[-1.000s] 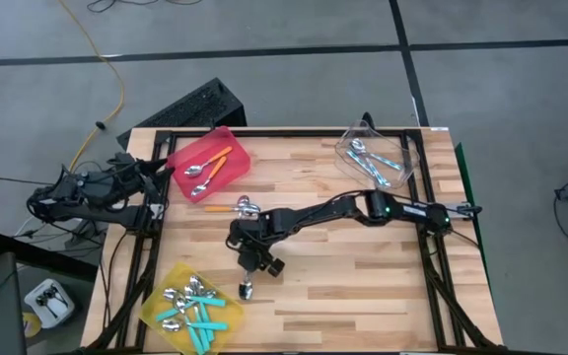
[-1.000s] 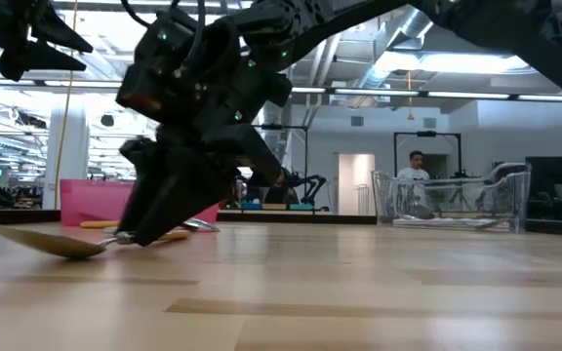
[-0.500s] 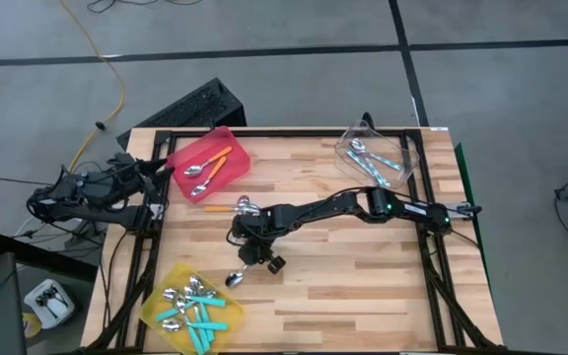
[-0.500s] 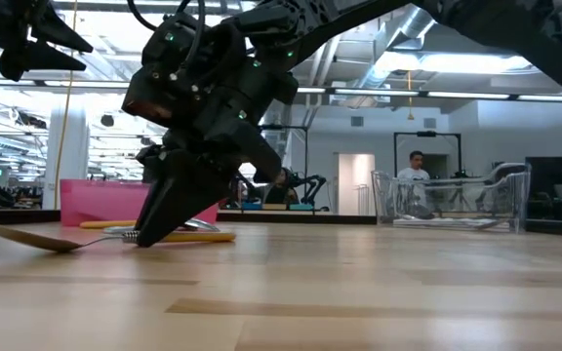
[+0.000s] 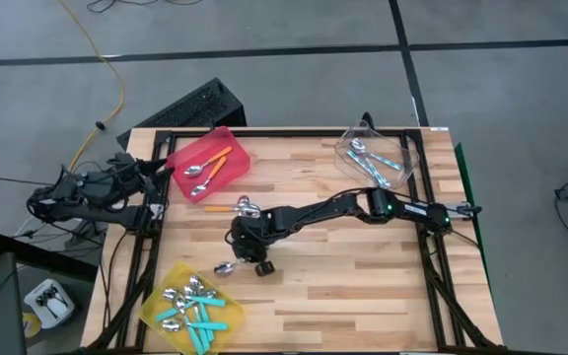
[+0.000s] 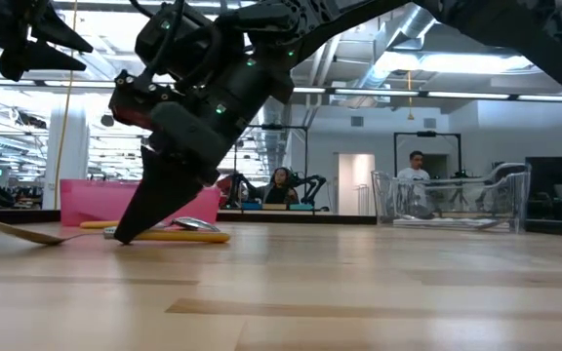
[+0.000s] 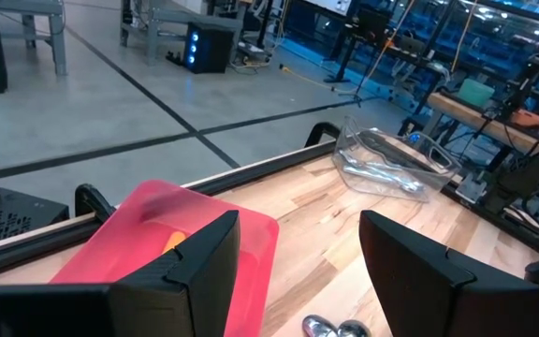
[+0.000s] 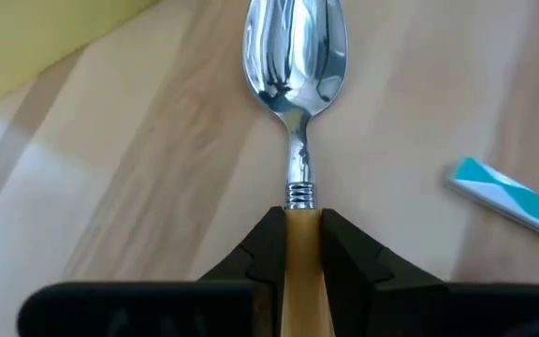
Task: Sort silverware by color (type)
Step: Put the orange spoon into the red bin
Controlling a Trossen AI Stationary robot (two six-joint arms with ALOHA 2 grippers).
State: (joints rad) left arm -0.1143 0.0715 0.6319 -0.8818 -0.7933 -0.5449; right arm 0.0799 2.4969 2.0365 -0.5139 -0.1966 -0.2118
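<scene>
My right gripper (image 5: 246,252) is out over the middle of the table, shut on an orange-handled spoon (image 5: 224,267) whose shiny bowl (image 8: 294,51) points toward the yellow bin (image 5: 193,308). My left gripper (image 7: 298,267) waits open past the table's left edge, by the red bin (image 5: 208,163). A second orange-handled spoon (image 5: 227,208) lies flat on the wood just beyond the right gripper. The red bin holds orange spoons, the yellow bin teal ones, and the clear bin (image 5: 378,158) light blue ones. My right gripper pinches the spoon's orange handle (image 8: 300,239) between its two fingers, right behind the ribbed metal neck. The fingers slant down from the table's right and lie along the handle, so the bowl sticks out ahead of them. The spoon lies almost level, its bowl (image 6: 22,232) at the tabletop.
A teal-striped handle (image 8: 508,201) lies on the wood near the held spoon. The bins stand at the far left, near left and far right corners of the table. Black frame rails run along the table's edges. A person (image 6: 417,175) stands in the room behind.
My right gripper has rolled about its own pointing line without leaving its place. The spoon has swung with it: its bowl has gone from pointing at the table's near edge to pointing toward the near left, closer to the yellow bin.
</scene>
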